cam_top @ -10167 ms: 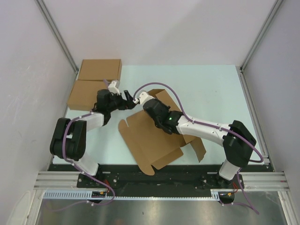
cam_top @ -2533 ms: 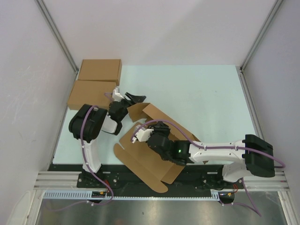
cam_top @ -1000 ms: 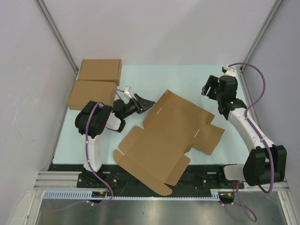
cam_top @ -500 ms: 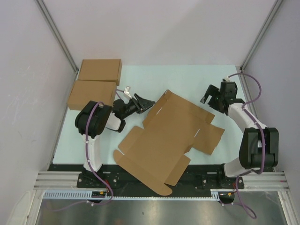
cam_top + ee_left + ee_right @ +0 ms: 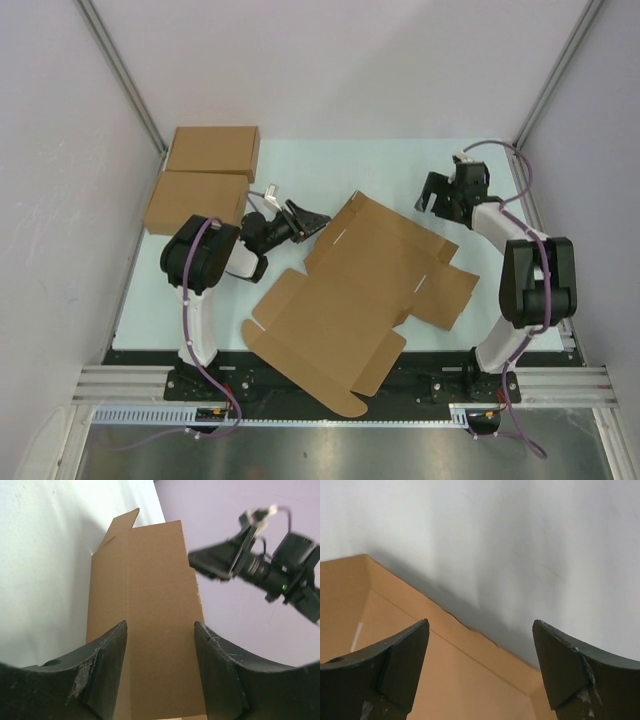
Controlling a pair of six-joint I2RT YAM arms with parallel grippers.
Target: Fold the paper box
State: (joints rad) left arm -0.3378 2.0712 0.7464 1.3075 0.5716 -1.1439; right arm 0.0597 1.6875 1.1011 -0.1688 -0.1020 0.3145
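Right jaws drifted left, spread wide, near paper box [image 5: 350,300] edge.

One paper box [image 5: 350,300], two flat boxes [image 5: 212,148] [image 5: 193,200], two hands [image 5: 312,216] [image 5: 428,198]

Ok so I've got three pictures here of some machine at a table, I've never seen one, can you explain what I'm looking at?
These are two robot arms bolted at the near edge of a pale table. The wide picture comes from a fixed camera above and behind them. The other two come from a small camera on each wrist, so the dark shapes at the bottom of those are that arm's own gripper fingers. A flat brown cardboard sheet, the paper box not yet folded, lies in the middle. A made-up brown box and a second one sit at the far left. The left gripper is just beside the sheet's far left edge, and the right gripper is beyond its far right side. Both are open and hold nothing.
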